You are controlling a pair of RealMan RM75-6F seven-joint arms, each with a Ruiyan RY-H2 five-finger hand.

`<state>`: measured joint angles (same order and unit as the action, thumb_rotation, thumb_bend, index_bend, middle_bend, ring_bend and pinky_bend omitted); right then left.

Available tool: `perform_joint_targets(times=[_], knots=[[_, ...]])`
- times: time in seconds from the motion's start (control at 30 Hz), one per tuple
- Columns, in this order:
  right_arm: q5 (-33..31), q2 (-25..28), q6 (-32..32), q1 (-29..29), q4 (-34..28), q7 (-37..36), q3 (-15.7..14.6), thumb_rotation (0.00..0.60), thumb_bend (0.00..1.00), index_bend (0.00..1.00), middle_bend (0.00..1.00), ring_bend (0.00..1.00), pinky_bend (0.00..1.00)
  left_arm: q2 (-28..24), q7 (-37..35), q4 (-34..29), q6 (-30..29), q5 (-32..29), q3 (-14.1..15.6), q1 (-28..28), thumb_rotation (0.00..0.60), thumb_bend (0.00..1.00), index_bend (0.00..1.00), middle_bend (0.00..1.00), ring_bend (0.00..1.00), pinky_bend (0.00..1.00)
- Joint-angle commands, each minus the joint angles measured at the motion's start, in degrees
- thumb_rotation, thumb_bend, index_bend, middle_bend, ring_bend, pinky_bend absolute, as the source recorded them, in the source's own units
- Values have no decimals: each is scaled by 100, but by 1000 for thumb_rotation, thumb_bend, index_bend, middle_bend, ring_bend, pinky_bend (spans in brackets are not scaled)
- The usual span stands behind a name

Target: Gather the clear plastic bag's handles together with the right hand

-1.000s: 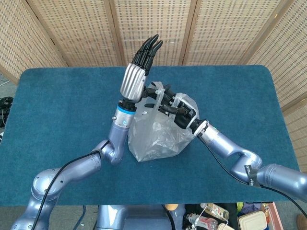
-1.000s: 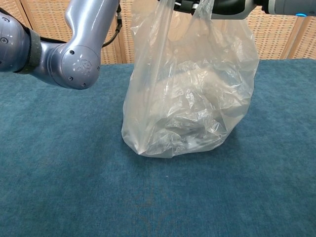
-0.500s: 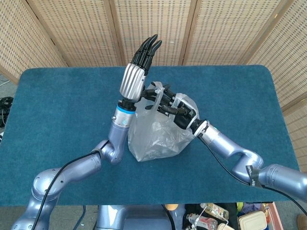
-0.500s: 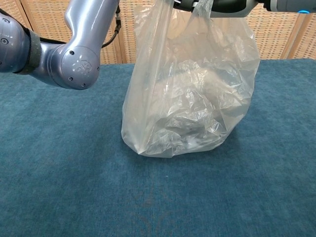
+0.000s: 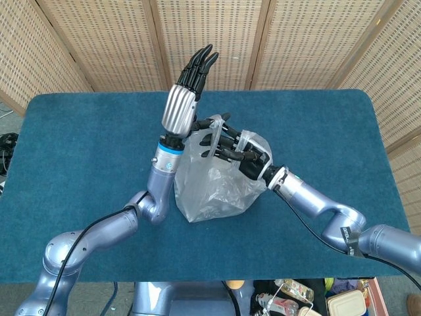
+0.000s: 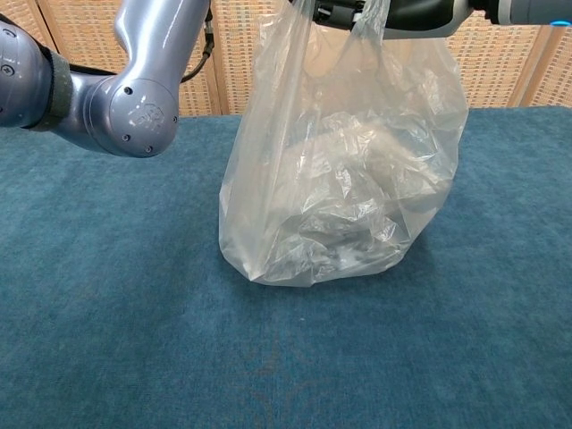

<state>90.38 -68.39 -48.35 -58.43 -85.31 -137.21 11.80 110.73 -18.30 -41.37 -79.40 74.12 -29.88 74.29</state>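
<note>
A clear plastic bag (image 5: 214, 185) (image 6: 344, 170) stands upright on the blue table, crumpled contents showing through it. My right hand (image 5: 233, 148) is at the bag's top, with its fingers hooked through the white handles (image 5: 217, 135) and holding them up. In the chest view only the right hand's underside (image 6: 393, 11) shows at the top edge, with the handles rising to it. My left hand (image 5: 187, 89) stands upright just left of the handles, fingers straight and together, its thumb hooked through a handle. Its forearm (image 6: 147, 80) fills the chest view's upper left.
The blue cloth-covered table (image 5: 79, 151) (image 6: 134, 340) spreads around the bag. Woven screens (image 5: 217, 39) close off the back. Containers (image 5: 345, 303) lie on the floor beyond the table's near right corner.
My right hand has stayed nearly in place with the handles. The left hand has tilted a little leftward, away from the bag's top.
</note>
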Motion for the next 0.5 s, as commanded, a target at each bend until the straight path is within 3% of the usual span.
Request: perform_joint_targets(times=[0.03,0.4,0.5], knots=[[34,22,-10,-19,0,-19,-25,600,107,278,418,295,336,-5,5,-4,10,-8,-1,-4,600,79,0,0,35,136],[139,98,-73,-82,19,-123,-122,600,108,424,480,298,337,-3,44,50,73,-53,-11,3,600,80,0,0,35,137],[158,96,-79,-102,34,-154,-158,600,166,447,489,298,336,3,57,69,126,-114,-50,13,600,79,0,0,35,136]])
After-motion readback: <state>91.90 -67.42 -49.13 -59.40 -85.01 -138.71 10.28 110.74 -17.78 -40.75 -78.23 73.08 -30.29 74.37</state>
